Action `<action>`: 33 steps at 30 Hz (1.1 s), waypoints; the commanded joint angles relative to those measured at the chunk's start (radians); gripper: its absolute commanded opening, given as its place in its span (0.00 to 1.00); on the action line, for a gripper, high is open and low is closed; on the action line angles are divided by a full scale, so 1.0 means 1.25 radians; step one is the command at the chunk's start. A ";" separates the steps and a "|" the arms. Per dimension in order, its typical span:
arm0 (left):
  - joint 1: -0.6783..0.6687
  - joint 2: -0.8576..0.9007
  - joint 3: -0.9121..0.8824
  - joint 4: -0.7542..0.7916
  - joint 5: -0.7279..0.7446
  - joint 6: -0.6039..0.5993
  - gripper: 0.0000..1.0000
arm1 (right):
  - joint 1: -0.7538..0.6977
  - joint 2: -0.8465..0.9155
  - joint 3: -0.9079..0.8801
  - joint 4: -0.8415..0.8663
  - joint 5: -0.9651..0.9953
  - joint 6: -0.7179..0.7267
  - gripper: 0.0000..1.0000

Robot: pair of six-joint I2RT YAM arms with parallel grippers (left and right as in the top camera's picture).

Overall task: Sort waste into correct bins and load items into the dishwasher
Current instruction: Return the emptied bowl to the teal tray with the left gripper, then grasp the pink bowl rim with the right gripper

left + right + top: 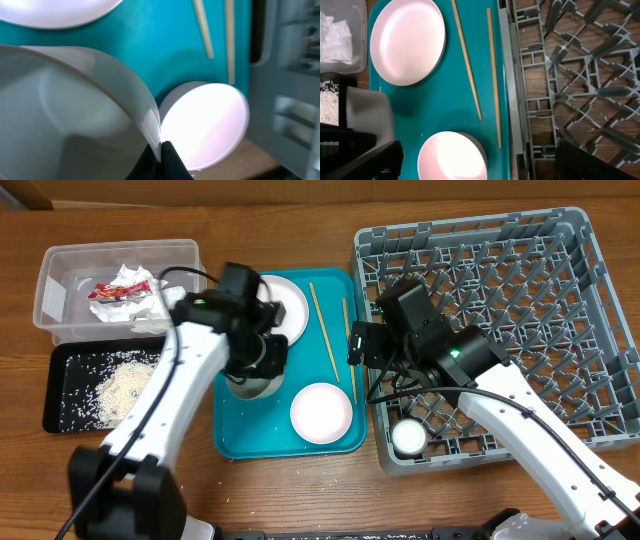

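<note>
My left gripper (262,365) (162,152) is shut on the rim of a small whitish bowl (250,387) (65,110) and holds it over the teal tray's left part. A second bowl (321,412) (205,125) (452,157) sits upright on the tray. The round plate (287,308) (407,42) lies at the tray's far end. Two chopsticks (322,330) (466,60) lie on the tray to its right. My right gripper (357,345) (480,162) is open and empty above the tray's right edge. The white cup (408,438) stands in the grey rack (500,280).
The clear tub (60,280) at the far left holds crumpled wrappers (125,292). The black tray (55,395) in front of it holds rice (125,385). The teal tray (235,442) lies between these bins and the rack.
</note>
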 commanded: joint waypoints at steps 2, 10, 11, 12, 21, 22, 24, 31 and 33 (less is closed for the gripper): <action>-0.044 0.058 -0.002 -0.017 -0.091 -0.043 0.04 | -0.002 -0.023 0.017 0.000 0.005 -0.020 0.98; -0.056 0.127 -0.002 -0.053 -0.096 -0.043 0.21 | -0.002 -0.023 0.017 -0.001 0.005 -0.020 0.98; -0.056 0.129 -0.002 -0.053 -0.096 -0.042 0.27 | -0.002 -0.023 0.017 -0.001 0.005 -0.020 0.98; -0.056 0.129 -0.002 -0.053 -0.096 -0.042 0.34 | -0.002 -0.023 0.017 -0.001 0.005 -0.020 0.98; -0.049 0.123 0.117 -0.092 -0.096 -0.017 0.46 | 0.005 0.021 0.017 0.024 -0.062 -0.031 0.98; -0.044 0.116 0.142 -0.099 -0.096 -0.014 0.46 | 0.013 0.030 0.017 0.029 -0.073 -0.044 0.98; -0.024 0.100 0.182 -0.104 -0.096 -0.013 0.46 | 0.027 0.046 0.017 0.030 -0.073 -0.055 0.97; 0.168 0.041 0.226 -0.078 -0.060 -0.022 0.50 | 0.093 0.097 0.013 0.031 -0.099 -0.282 0.89; 0.213 0.042 0.226 -0.071 -0.030 -0.022 0.50 | 0.109 0.122 0.013 0.043 -0.123 -0.354 0.82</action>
